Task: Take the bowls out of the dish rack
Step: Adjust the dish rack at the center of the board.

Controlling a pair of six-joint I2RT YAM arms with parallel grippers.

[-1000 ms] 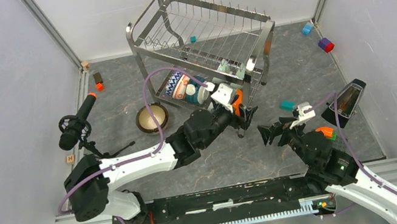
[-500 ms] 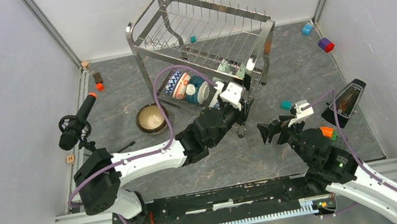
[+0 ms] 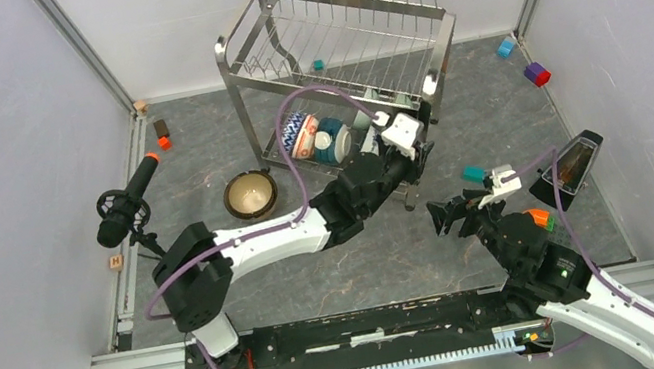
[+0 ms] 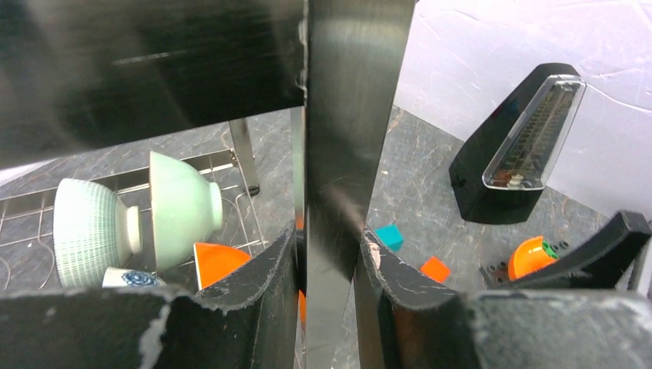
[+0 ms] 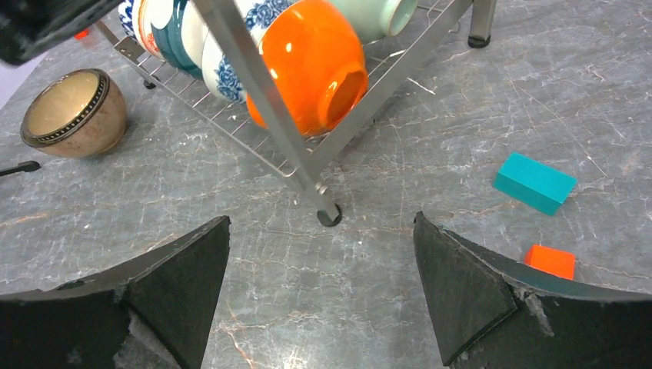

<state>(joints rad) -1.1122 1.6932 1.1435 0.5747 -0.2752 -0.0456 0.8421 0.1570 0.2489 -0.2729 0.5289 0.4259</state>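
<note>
**Left fingers locked on the rack's post, bowls in the lower tier**

The grey marbled table (image 3: pixel 396 253) carries everything. Biggest on it is the dish rack (image 3: pixel 347 34), two tiers of shiny wire, standing beyond both arms. The left fingers (image 4: pixel 269 277) are closed tight on one of its upright corner posts (image 4: pixel 338 154). The steel bar runs straight up between them with a finger pressed to each side. The right fingers (image 5: pixel 181 284) stand wide apart, holding nothing, and hang over bare table. The rack's nearest foot (image 5: pixel 329 217) sits just beyond the gap between them, touching neither finger.

Well apart to the right of the left fingers, a black wedge-shaped case (image 4: pixel 515 150) with a clear face stands on the table.

The bowls (image 3: pixel 320 137) are packed on edge in the rack's lower tier, to the left of the left fingers. Closest to those fingers is an orange bowl (image 5: pixel 311 65), just beside the clamped post. With it are two pale green bowls (image 4: pixel 181 207) lying on their sides and a blue-and-white bowl (image 5: pixel 223 73). One brown bowl (image 3: pixel 250 195) with a cream inside sits upright on the table, outside the rack, far to the left of both pairs of fingers.

Smallest are a teal block (image 5: pixel 534 182), a little beyond the right-hand tip of the right fingers, and an orange block (image 5: pixel 551 260) just beside that tip, both flat on the table
</note>
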